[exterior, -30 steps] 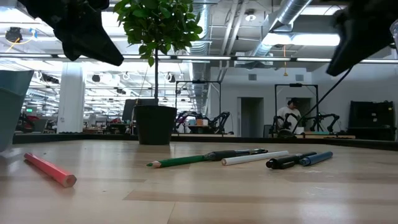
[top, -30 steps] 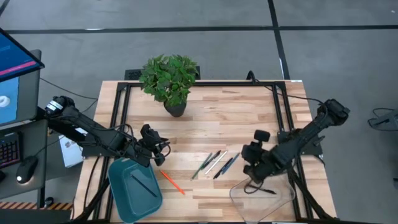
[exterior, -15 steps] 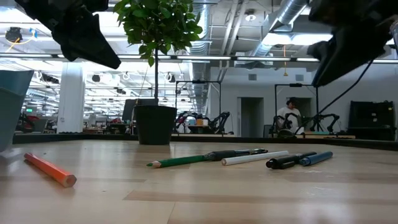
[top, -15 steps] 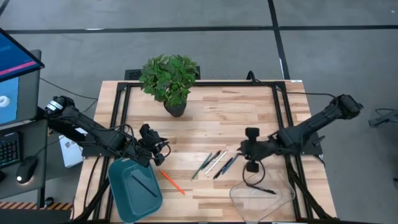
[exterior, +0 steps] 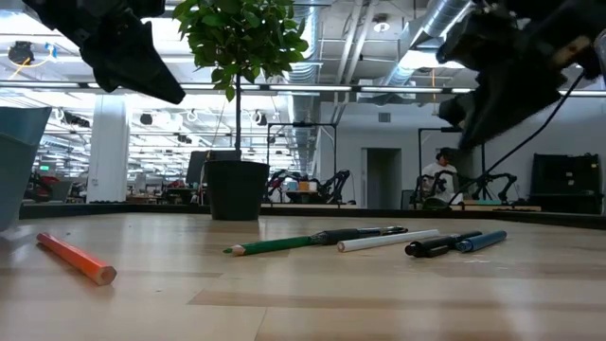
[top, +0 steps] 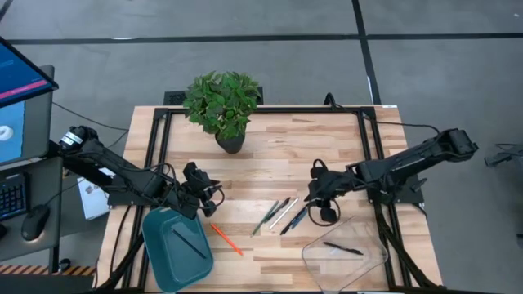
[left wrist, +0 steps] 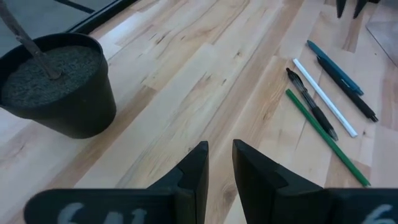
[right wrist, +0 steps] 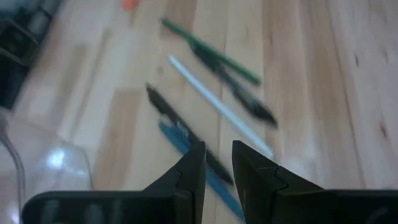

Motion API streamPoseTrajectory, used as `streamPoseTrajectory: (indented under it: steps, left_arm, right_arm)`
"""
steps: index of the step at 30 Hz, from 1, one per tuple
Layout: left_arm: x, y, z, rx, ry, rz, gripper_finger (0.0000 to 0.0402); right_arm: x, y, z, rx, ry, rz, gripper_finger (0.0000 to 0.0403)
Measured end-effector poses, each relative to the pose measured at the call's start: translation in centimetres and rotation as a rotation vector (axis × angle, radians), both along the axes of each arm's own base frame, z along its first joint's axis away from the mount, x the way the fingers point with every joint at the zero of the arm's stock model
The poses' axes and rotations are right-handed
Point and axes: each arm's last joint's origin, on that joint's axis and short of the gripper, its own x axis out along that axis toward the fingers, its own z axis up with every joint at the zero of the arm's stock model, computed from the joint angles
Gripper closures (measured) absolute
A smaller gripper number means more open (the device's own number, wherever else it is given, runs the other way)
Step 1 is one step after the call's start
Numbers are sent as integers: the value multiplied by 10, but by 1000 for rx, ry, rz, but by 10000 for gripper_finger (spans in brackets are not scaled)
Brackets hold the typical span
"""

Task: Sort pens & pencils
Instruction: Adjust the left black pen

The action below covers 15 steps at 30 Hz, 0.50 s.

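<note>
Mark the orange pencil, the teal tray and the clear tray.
Orange wooden pencil (top: 226, 239): high view, middle of its shaft.
Teal plastic tray (top: 161, 260): high view, bare floor beside the dark pen inside.
Clear plastic tray (top: 359, 267): high view, bare floor near its front rim.

blurred: pens & pencils (right wrist: 211, 106) in right wrist view | cut off: clear tray (top: 347, 260), screen (top: 20, 98)

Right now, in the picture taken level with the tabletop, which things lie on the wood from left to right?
Orange pencil → green pencil → white pen → blue pen. The dark pens among them overlap, so their places are unclear.
</note>
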Motion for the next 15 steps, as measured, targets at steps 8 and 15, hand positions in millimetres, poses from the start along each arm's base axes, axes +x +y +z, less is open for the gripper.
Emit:
streamPoseTrajectory:
  steps: [8, 15]
  left_arm:
    - [0, 0, 0, 4, 3, -1, 339]
    - [0, 0, 0, 5, 3, -2, 339]
  right_arm:
    - [18, 0, -23, -64, 9, 58, 301]
    - [33, -5, -36, 20, -31, 136, 301]
